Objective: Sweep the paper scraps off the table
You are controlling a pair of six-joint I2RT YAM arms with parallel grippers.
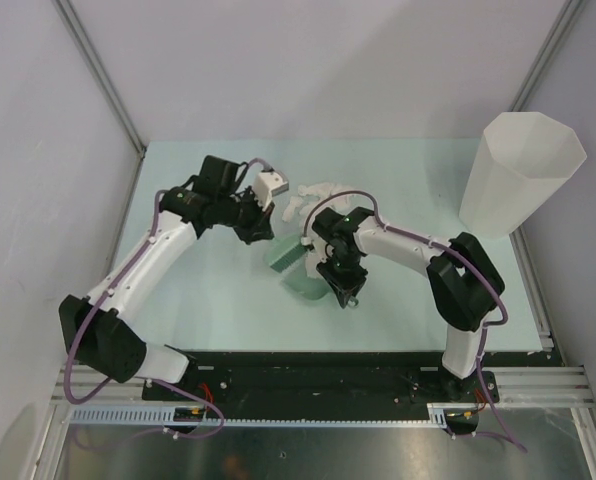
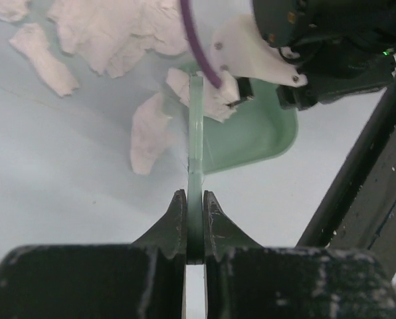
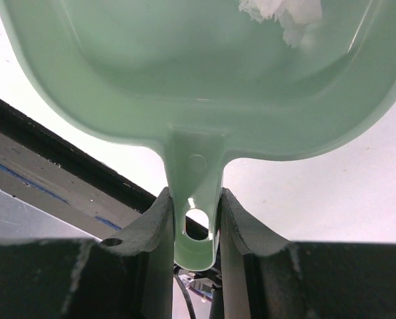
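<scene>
Several white paper scraps (image 1: 316, 192) lie in a heap on the pale green table (image 1: 208, 300), behind both grippers. My left gripper (image 2: 195, 197) is shut on a thin green sweeper (image 2: 195, 139), seen edge-on, whose far end is in the air above the scraps (image 2: 111, 33) and the dustpan. One scrap (image 2: 148, 133) lies just left of the blade. My right gripper (image 3: 195, 197) is shut on the handle of the green dustpan (image 3: 185, 80). A small white scrap (image 3: 281, 16) sits inside the pan. From above, the sweeper (image 1: 283, 255) is held clear of the dustpan (image 1: 303, 287).
A tall white faceted bin (image 1: 523, 175) stands at the back right corner. A black rail (image 1: 328, 370) runs along the near edge by the arm bases. Grey walls enclose the table on three sides.
</scene>
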